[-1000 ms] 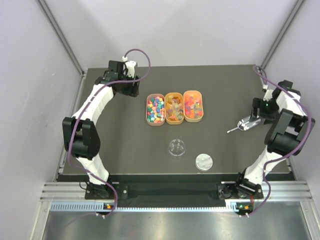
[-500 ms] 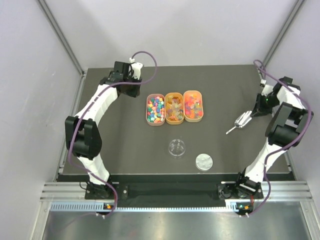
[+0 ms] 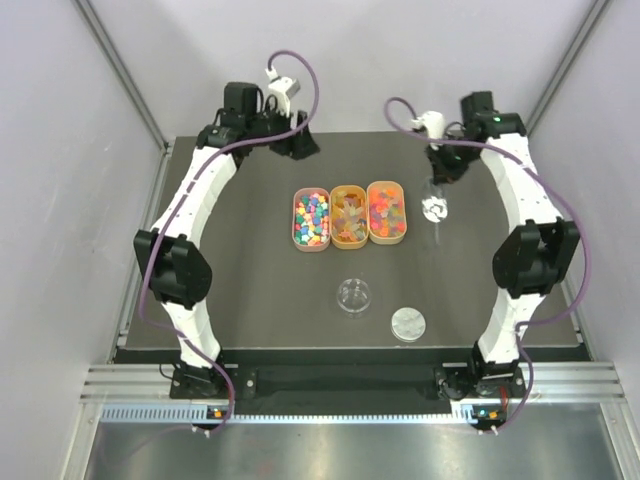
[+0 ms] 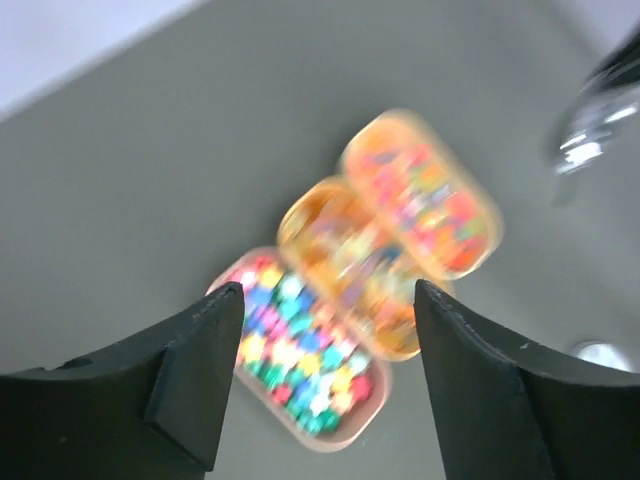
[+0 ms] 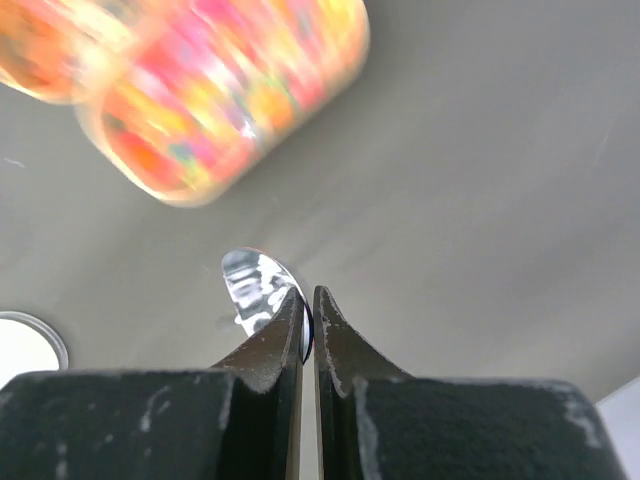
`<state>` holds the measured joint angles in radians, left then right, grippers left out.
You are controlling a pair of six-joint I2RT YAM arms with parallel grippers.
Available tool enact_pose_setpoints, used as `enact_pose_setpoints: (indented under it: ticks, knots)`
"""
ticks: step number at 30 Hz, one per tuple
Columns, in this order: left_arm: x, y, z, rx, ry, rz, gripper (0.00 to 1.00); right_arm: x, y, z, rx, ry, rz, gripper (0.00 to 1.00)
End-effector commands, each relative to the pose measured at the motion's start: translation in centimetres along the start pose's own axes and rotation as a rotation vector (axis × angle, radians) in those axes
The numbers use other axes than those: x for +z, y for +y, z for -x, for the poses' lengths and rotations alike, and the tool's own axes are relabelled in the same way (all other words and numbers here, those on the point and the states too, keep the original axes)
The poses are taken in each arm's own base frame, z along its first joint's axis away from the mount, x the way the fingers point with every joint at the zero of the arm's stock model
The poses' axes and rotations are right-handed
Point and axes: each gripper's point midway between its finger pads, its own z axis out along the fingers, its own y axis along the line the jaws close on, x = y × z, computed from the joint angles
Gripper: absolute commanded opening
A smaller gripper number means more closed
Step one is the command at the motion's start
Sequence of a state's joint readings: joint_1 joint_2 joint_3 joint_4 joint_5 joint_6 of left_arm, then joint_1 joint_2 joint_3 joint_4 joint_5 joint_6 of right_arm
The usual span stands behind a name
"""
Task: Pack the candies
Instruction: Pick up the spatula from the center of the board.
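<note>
In the middle of the dark worktop [image 3: 230, 280], the candies [image 4: 300, 360] lie sorted in three oval orange trays [image 3: 294, 222] set side by side and touching. Multicoloured stars [image 3: 312, 218] fill the left one, pale yellow-orange gummies [image 3: 349, 214] the middle one and red-orange pieces [image 3: 386, 209] the right one. The left gripper [image 4: 328, 290] hangs over the far edge of the worktop, a little to the far left of the trays. Its fingers stand apart with nothing between them, and its own camera looks down on all three trays, blurred. The right gripper [image 5: 308, 298] is over the far right part of the worktop, its fingers pressed together on the bowl end of a shiny metal scoop [image 3: 435, 207]. The scoop's bowl hangs just right of the tray of red-orange pieces; whether it touches the worktop cannot be told. On the near side of the trays stands a small clear round jar [image 3: 354, 295]. A silver lid [image 3: 407, 322] lies flat to its near right, apart from it.
</note>
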<state>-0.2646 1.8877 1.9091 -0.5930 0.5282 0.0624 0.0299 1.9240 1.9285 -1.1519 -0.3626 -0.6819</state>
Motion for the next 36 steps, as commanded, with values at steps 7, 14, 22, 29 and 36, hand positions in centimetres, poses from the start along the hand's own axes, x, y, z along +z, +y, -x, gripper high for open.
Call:
enact_pose_setpoints:
  ticks: [7,14,22,29,36]
  knots:
    - [-0.9,-9.9,6.0,0.015,-0.162,-0.449,0.60,-6.3,8.2,12.7,-0.289,-0.292,-0.005,0.00]
    - [1.2,-12.9,4.4,0.069,-0.128,-0.457,0.53,-6.0,11.8,14.6,-0.330,-0.332,0.050,0.00]
    - [4.0,-15.5,1.8,0.089,-0.053,-0.474,0.33,-6.0,12.9,16.3,-0.339,-0.366,0.056,0.00]
    - [4.6,-17.3,1.5,0.120,-0.048,-0.495,0.31,-5.6,13.5,16.4,-0.342,-0.361,0.071,0.00]
    - [5.3,-17.5,1.5,0.107,-0.052,-0.501,0.27,-5.1,14.3,16.7,-0.336,-0.365,0.094,0.00]
